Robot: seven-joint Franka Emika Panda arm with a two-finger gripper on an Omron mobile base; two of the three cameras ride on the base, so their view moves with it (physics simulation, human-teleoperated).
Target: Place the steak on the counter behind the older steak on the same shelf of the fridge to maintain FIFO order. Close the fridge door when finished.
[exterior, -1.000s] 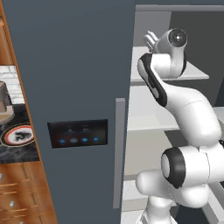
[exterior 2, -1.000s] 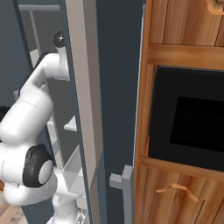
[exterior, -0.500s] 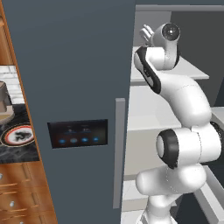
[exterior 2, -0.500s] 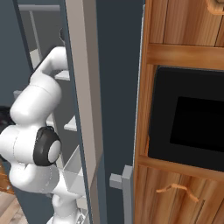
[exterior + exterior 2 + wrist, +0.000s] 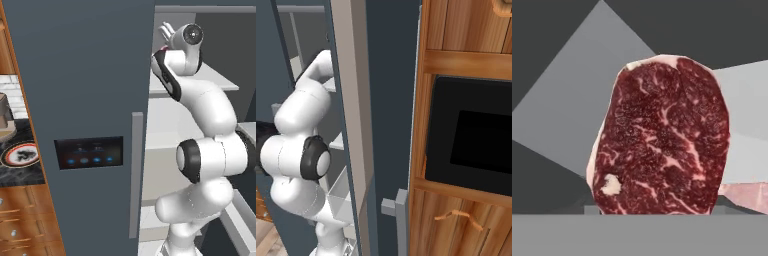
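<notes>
Inside the fridge (image 5: 175,130), your arm reaches an upper shelf (image 5: 220,80). The steak (image 5: 662,137) sits close before the camera; you cannot tell the finger state.

Marbled red steak (image 5: 664,142) close up before pale fridge shelf (image 5: 577,100)

White arm (image 5: 205,110) inside the open fridge (image 5: 220,60), beside fridge door (image 5: 85,75).
</notes>
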